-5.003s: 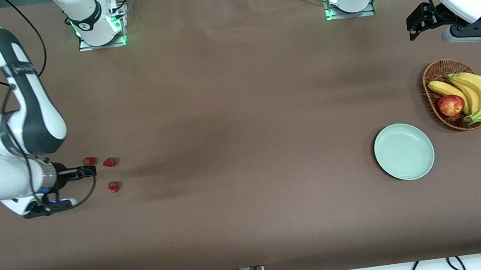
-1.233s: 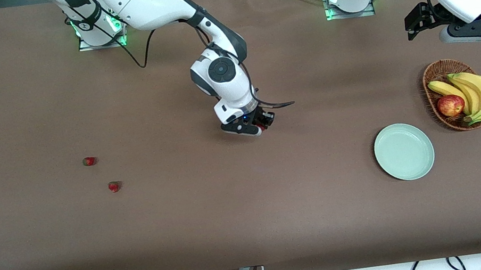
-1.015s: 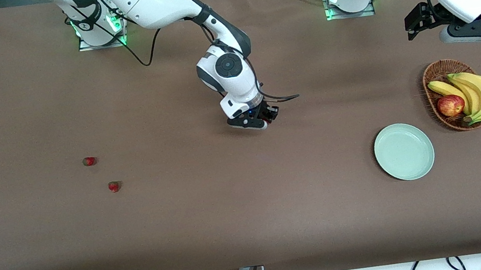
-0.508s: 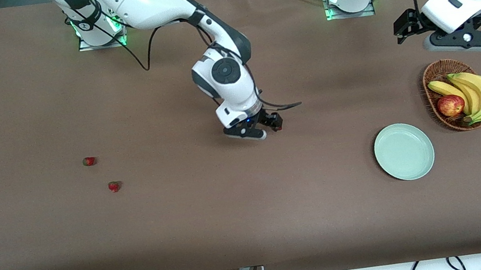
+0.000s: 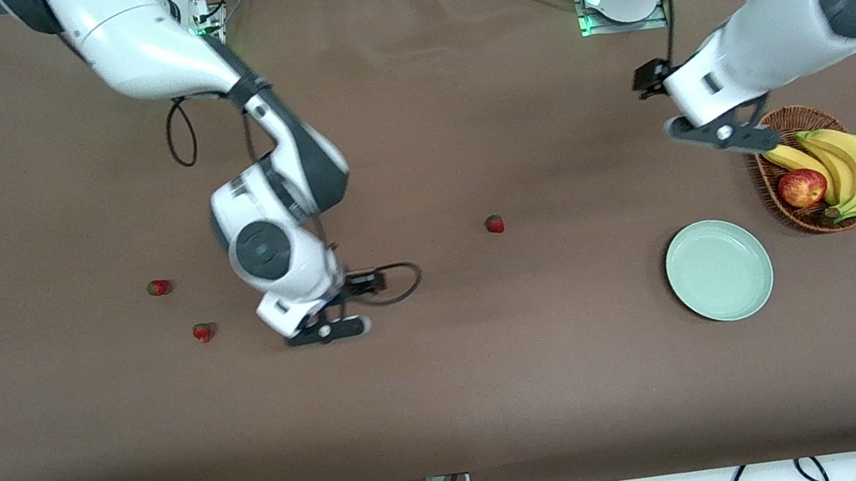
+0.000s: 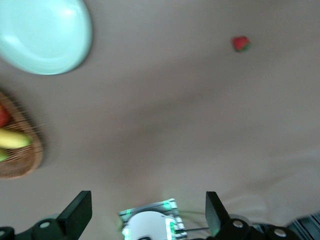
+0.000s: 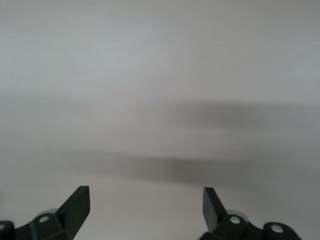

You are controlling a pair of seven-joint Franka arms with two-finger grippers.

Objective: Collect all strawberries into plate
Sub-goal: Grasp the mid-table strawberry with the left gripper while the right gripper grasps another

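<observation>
The right wrist view shows only bare brown table and two dark fingertips (image 7: pixel 75 205), spread wide with nothing between them. In the front view the right gripper (image 5: pixel 352 303) is partly hidden by its own white wrist. The left gripper (image 5: pixel 649 101) is mostly hidden under its arm there, but the left wrist view shows its fingers (image 6: pixel 77 212) wide apart and holding nothing.

One strawberry (image 5: pixel 494 224) lies alone near the middle of the table (image 5: pixel 453 406), between the two grippers and well apart from both. Two more strawberries (image 5: pixel 158 287) (image 5: pixel 202 333) lie toward the right arm's end, near the right gripper. The plate (image 5: pixel 719 270) sits toward the left arm's end with no berries on it, beside a basket (image 5: pixel 780 124) of bananas (image 5: pixel 849 165) and an apple (image 5: pixel 802 187).

The right arm bends down low over the table. The left arm reaches out over the table just by the basket.
</observation>
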